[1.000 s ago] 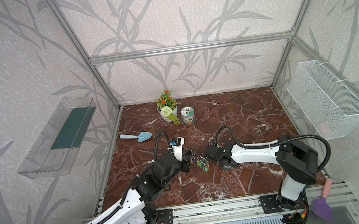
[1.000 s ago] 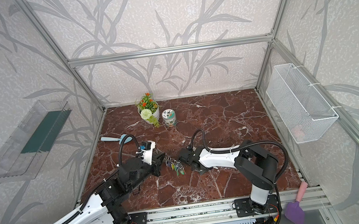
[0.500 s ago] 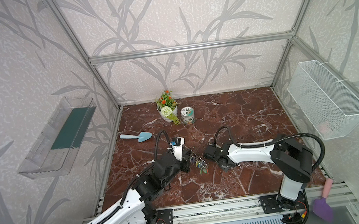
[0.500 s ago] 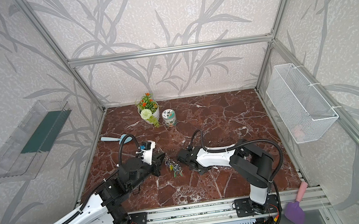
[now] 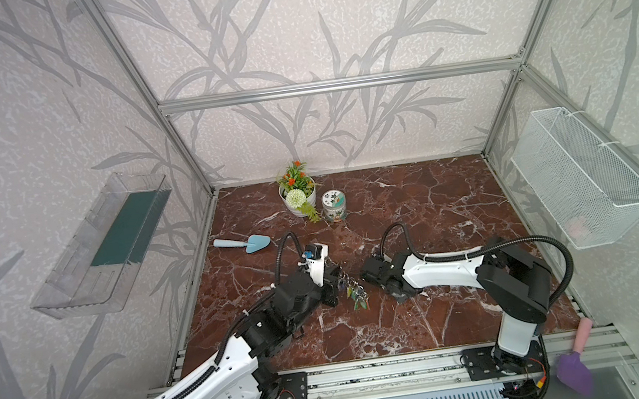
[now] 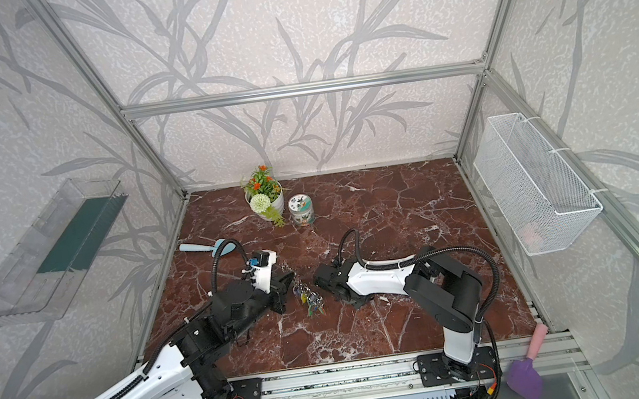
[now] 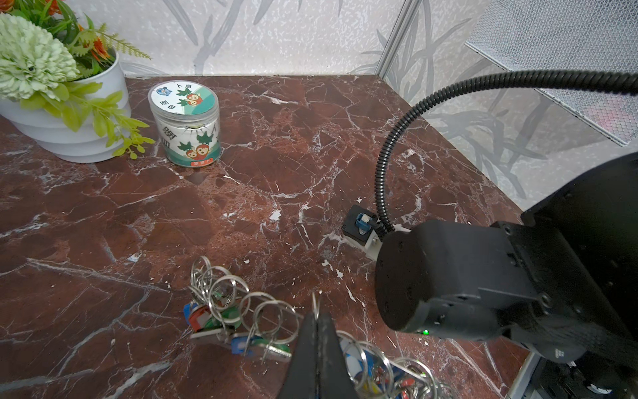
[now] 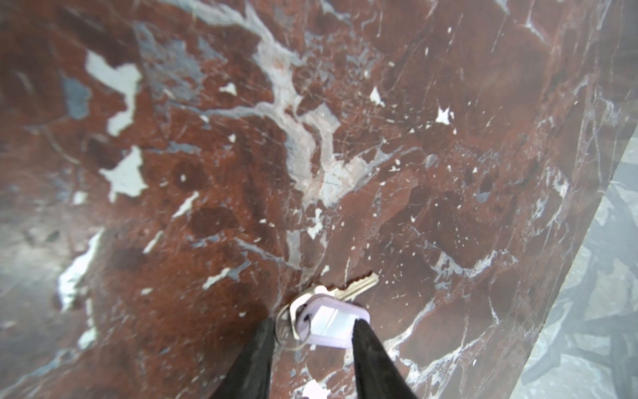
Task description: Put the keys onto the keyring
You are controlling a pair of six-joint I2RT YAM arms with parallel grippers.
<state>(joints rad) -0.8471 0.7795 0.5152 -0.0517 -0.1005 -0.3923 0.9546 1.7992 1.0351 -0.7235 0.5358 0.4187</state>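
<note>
The keys [image 8: 326, 316], small silver key with lilac plastic tag (light, slippery), lie seemingly loose between the spread jaws of the right gripper [image 8: 312, 324]; grasp the tag. The left gripper [image 7: 317, 319] pinches the grey metal keyring [image 7: 241, 311].

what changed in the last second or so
The right gripper slid a little left across the table toward the keyring, with its jaws apart on either side of the keys. The left gripper stayed shut on the keyring, in place. The flower pot, jar and trowel did not move.
</note>
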